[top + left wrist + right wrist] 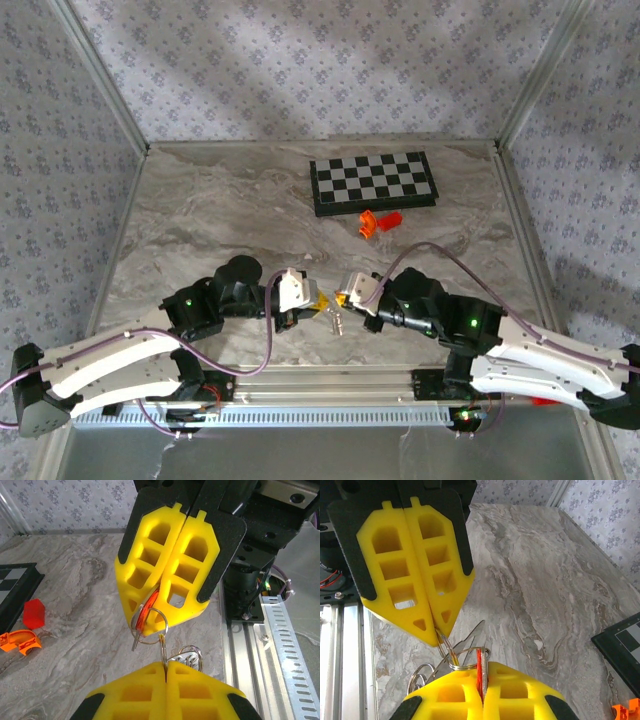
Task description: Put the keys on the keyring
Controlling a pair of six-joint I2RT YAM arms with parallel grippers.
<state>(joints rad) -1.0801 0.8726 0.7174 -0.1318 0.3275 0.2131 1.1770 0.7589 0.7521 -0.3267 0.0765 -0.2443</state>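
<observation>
1. Top external view: the left pincer (303,297) and right pincer (350,293) are facing each other tip to tip above the near middle of the worktop (200,220). A small silvery cluster, the key (333,318) with the keyring, is hanging between them, too small to tell apart here.
2. Left wrist view: the left pincer (165,666) is clamping fully closed on a thin pale loop of the keyring (163,649), which is sticking up from its tips. Opposite, the right pincer (159,600) is pinching the key (149,609) by its red tag, with a metal ring circling it.
3. Right wrist view: the right pincer (483,676) is squeezing shut on the key (479,662). The left pincer (440,630) is nipping the keyring (445,647) just beside it.
4. Threading seems to be in hand, though I cannot tell whether the key is already on the loop. It should go best with the left pincer holding the loop steady and the right feeding the key along it in small turns. Pulling the two apart could slip either thin grip.
</observation>
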